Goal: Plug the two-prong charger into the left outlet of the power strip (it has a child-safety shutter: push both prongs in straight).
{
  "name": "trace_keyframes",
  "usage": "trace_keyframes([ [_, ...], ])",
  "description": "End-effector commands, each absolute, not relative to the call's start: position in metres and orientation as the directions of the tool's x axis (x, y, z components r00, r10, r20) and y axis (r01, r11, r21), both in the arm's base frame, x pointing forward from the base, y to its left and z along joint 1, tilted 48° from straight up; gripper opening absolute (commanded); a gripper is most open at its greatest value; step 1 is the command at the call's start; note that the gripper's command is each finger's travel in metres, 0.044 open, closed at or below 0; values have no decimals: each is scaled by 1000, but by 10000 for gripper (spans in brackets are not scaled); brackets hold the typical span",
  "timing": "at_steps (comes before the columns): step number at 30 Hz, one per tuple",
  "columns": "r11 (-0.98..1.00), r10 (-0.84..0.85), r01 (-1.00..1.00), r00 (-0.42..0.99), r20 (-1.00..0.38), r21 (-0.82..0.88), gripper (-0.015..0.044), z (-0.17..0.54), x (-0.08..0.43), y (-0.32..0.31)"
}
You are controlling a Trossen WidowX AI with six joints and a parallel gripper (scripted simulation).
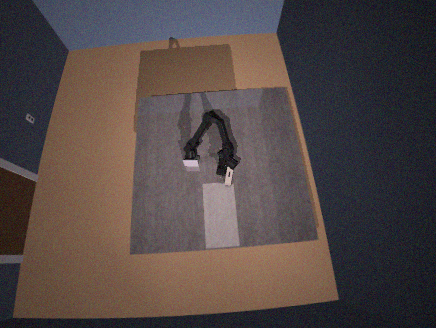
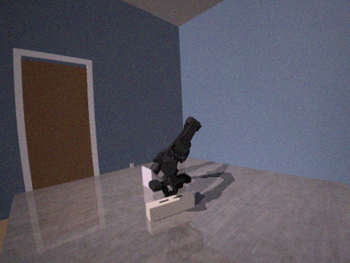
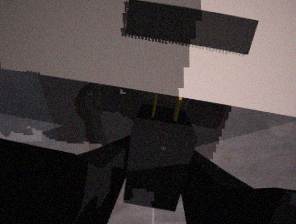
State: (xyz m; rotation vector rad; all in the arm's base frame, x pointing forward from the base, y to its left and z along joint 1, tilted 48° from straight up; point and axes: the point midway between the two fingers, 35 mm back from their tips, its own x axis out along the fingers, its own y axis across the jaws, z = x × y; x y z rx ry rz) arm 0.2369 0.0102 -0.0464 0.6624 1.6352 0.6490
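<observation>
The cream power strip [image 1: 228, 183] [image 2: 172, 209] stands on the table with dark outlet openings on its top. In the wrist view the strip [image 3: 240, 82] fills the upper part, half in shadow, with one dark opening above the prongs. My gripper [image 2: 171, 191] [image 3: 157, 145] is shut on the dark charger [image 3: 161, 142], close beside the strip. Two gold prongs point up the wrist view toward the strip; their tips meet its edge in the picture. They are outside the visible opening. Whether they touch the strip, and their height against it, I cannot tell.
A white block [image 1: 191, 163] [image 2: 147, 176] stands by the arm's other end on the grey table [image 1: 160, 210] [image 2: 281, 216]. A pale rectangle [image 1: 221, 215] shows on the table below the strip in the top view. The arm's shadow falls behind it.
</observation>
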Motion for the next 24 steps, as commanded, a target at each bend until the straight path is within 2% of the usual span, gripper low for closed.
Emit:
trace_keyframes([
  [1,679,732,76,-140,-666,730,0,-46,238,11],
  [24,679,732,76,-140,-666,730,0,-46,244,11],
])
